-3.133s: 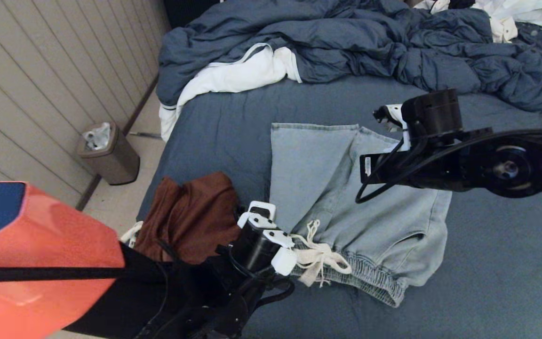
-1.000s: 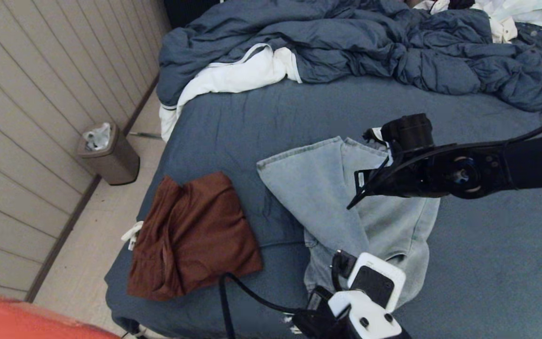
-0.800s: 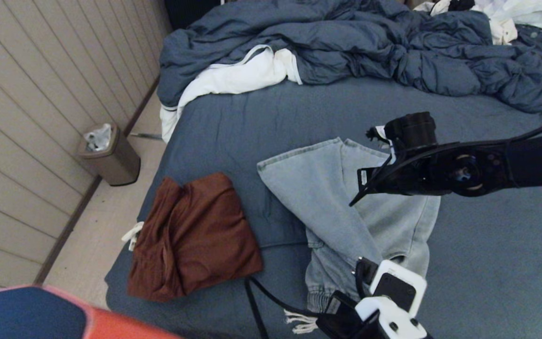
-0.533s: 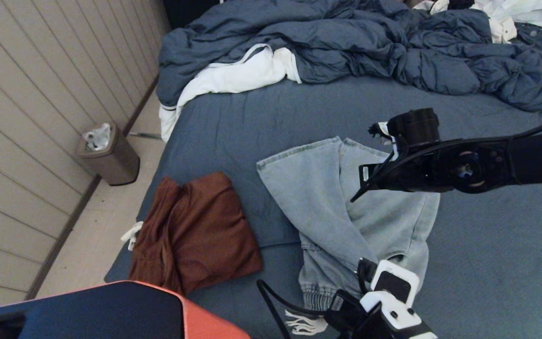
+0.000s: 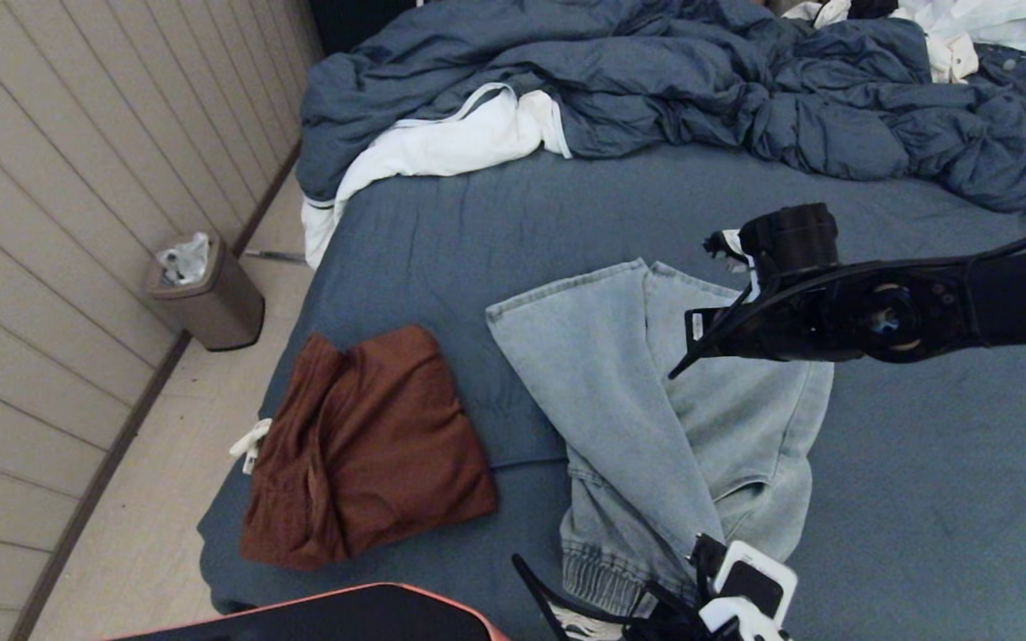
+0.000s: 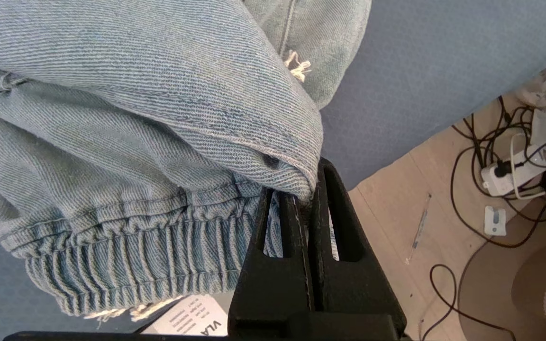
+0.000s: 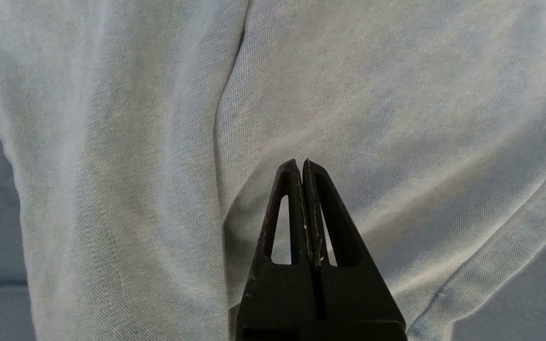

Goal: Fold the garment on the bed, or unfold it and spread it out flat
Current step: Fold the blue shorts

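Showing as woven twill denim, matt and faintly ribbed, on the light blue jeans (image 6: 126,118), with gathered elastic at the waistband (image 6: 126,265) below. Looking like matt moulded black plastic on the left gripper (image 6: 307,203) pinching that denim. Appearing as smooth matt cloth on the bed (image 5: 513,223) beneath the jeans.

Likely home bedroom: bed (image 5: 495,223), rumpled duvet (image 5: 700,80), waste bin (image 5: 206,294).
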Controlling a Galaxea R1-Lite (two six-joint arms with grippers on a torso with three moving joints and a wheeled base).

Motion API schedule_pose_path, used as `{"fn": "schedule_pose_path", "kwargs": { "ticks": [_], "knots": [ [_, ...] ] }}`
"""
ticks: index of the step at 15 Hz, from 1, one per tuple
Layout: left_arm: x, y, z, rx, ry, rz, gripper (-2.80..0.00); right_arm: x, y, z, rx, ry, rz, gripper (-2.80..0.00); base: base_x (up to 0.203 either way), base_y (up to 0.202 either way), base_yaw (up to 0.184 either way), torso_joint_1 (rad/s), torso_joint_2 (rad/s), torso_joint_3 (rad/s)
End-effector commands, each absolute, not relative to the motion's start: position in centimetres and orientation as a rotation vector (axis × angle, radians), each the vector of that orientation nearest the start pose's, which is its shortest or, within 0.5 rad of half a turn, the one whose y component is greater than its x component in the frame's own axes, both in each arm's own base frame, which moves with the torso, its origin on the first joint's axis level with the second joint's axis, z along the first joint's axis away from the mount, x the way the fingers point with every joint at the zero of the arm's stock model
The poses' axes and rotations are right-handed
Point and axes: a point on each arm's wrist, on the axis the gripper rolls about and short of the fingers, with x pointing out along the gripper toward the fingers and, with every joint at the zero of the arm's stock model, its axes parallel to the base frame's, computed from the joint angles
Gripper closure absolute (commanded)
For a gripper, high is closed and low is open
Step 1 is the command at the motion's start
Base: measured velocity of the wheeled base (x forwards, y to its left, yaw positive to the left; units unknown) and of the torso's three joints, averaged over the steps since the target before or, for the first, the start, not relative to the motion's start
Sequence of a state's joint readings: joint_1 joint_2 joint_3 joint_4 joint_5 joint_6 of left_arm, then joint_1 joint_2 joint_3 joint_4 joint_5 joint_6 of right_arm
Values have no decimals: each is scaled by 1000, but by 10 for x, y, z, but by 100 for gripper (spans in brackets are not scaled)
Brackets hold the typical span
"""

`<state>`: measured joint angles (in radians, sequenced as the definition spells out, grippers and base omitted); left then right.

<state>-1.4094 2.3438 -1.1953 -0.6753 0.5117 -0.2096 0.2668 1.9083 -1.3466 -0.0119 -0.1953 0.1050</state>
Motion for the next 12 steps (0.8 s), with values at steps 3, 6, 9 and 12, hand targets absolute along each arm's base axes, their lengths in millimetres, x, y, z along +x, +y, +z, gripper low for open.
{"fn": "schedule_pose_path", "kwargs": {
  "ticks": [3, 6, 9, 12],
  "knots": [
    [54, -436, 44, 206, 355, -901, 0, 363, 95, 200, -23, 539, 42, 0, 0, 0, 0, 0, 0, 0],
    [102, -435, 54, 152, 338, -802, 0, 362, 95, 200, -23, 539, 42, 0, 0, 0, 0, 0, 0, 0],
    [175, -425, 73, 79, 297, -655, 0, 362, 95, 200, -23, 538, 42, 0, 0, 0, 0, 0, 0, 0],
    [256, -402, 80, 36, 275, -498, 0, 362, 95, 201, -23, 537, 42, 0, 0, 0, 0, 0, 0, 0]
  ]
}}
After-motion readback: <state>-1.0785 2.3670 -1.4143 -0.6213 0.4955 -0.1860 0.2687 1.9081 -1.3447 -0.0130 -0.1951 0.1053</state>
